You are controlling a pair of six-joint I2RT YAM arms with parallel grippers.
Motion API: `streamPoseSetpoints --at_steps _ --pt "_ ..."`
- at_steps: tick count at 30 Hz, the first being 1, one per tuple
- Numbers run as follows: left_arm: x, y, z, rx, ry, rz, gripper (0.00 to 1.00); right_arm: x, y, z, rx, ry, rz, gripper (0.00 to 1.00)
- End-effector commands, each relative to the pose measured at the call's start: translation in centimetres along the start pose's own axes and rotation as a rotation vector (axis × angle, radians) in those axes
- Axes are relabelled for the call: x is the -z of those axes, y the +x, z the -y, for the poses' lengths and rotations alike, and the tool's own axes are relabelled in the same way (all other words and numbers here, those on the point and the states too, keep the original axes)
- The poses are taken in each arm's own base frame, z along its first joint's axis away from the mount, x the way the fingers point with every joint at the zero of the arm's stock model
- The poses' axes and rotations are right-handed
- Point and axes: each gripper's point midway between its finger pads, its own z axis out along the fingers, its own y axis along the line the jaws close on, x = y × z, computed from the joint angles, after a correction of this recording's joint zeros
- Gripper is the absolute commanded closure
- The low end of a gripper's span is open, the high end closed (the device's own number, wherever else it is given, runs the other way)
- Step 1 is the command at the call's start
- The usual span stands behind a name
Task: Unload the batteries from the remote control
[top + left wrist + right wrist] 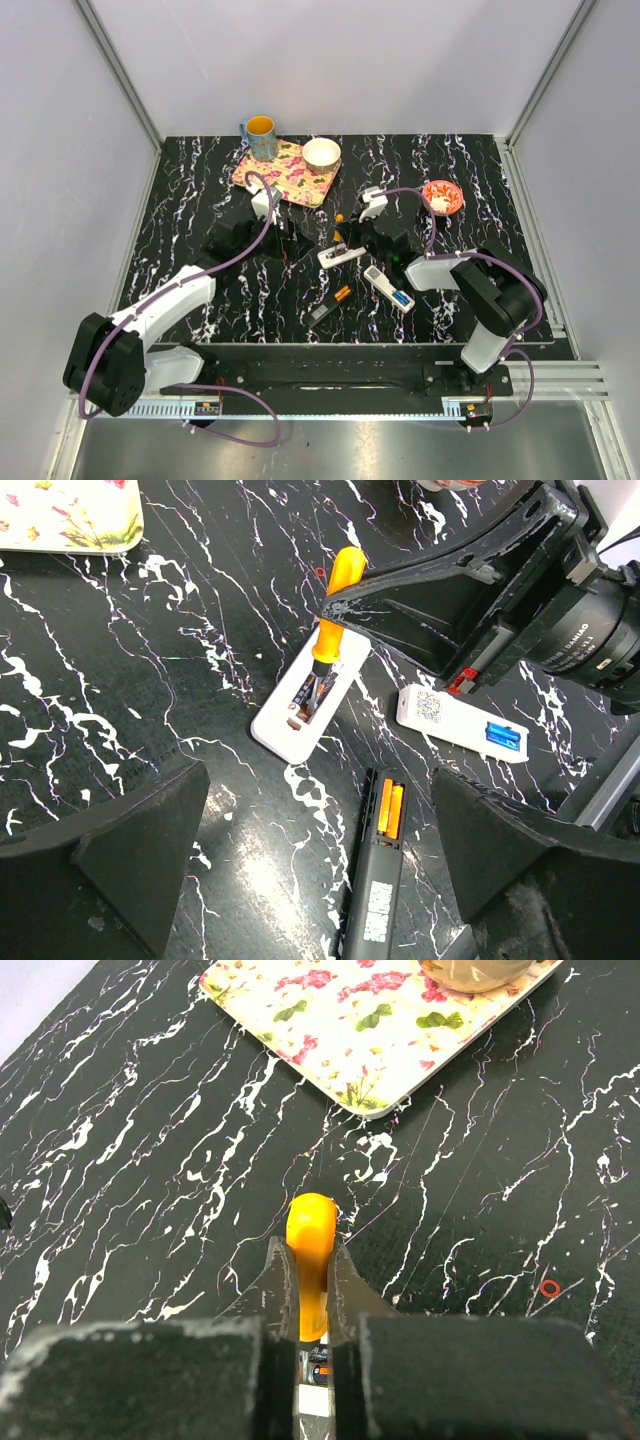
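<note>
My right gripper (312, 1250) is shut on the orange handle of a small tool (340, 585). The tool's tip is down in the open battery bay of a white remote control (300, 730), where a dark cell (318, 1370) shows. A second white remote (455, 720) lies to its right with blue batteries (503, 736) in its bay. A black remote (378, 880) holds orange batteries (388, 808). My left gripper (320, 880) hovers wide open to the left of the first white remote, touching nothing. From above, the left gripper (262, 242) and right gripper (352, 232) flank the first white remote (340, 256).
A floral tray (290, 172) at the back carries a blue mug (260, 136) and a white bowl (321, 153). A red patterned bowl (442, 196) sits at the back right. A tiny red ring (549, 1288) lies on the black marble table.
</note>
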Motion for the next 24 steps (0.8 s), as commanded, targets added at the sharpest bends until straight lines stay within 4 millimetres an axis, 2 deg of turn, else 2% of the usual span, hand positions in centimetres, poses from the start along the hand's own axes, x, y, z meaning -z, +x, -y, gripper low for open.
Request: streamPoseSetpoints --at_steps 1,4,7,15,24 --pt "0.0 -0.2 0.5 0.008 0.033 0.007 0.01 -0.3 -1.2 -0.6 0.018 -0.009 0.040 1.00" --pt "-0.1 0.0 0.4 0.009 0.033 0.002 0.01 -0.3 -1.4 -1.2 0.032 -0.024 0.044 1.00" --pt "-0.2 0.2 0.4 0.010 0.037 -0.004 0.01 -0.5 -1.4 -0.9 0.045 0.004 0.036 1.00" --pt "-0.5 0.6 0.1 0.012 0.033 -0.015 0.01 0.0 -1.3 1.9 0.118 0.156 0.007 1.00" --pt "-1.2 1.4 -0.4 0.006 0.026 -0.053 0.02 1.1 -3.2 2.0 0.117 0.177 0.060 1.00"
